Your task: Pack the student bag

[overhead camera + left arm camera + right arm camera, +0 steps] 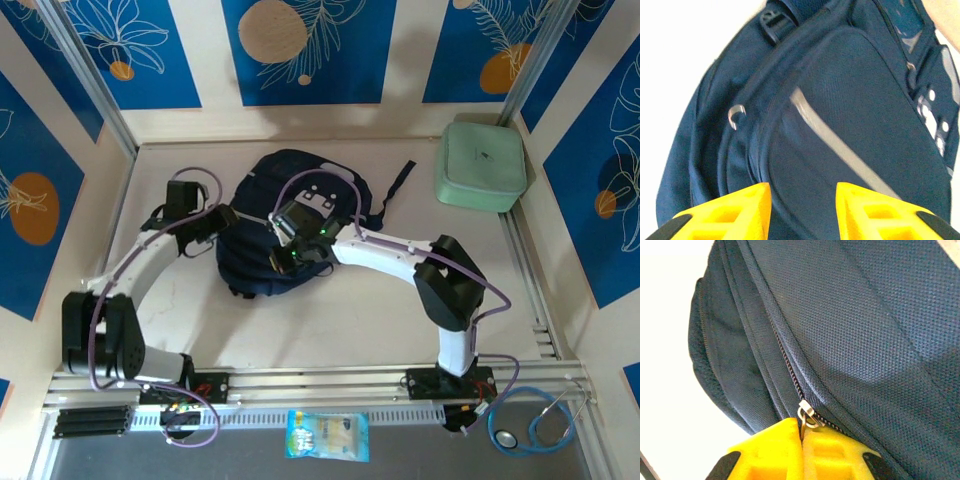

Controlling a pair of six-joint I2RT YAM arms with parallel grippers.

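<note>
Two pincers meet the large navy blue fabric backpack (250, 262) lying mid table (340, 325): right pincer (801, 434) clamps its small metal zip pull (805, 416), left pincer (803, 202) gapes narrowly, empty. Zip seemingly closed; packing looks barely begun.

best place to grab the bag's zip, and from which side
The metal pull tab, pinched flat from the outer edge of the bag: it sticks out of the zip track there. The right gripper is shut on it so.
</note>
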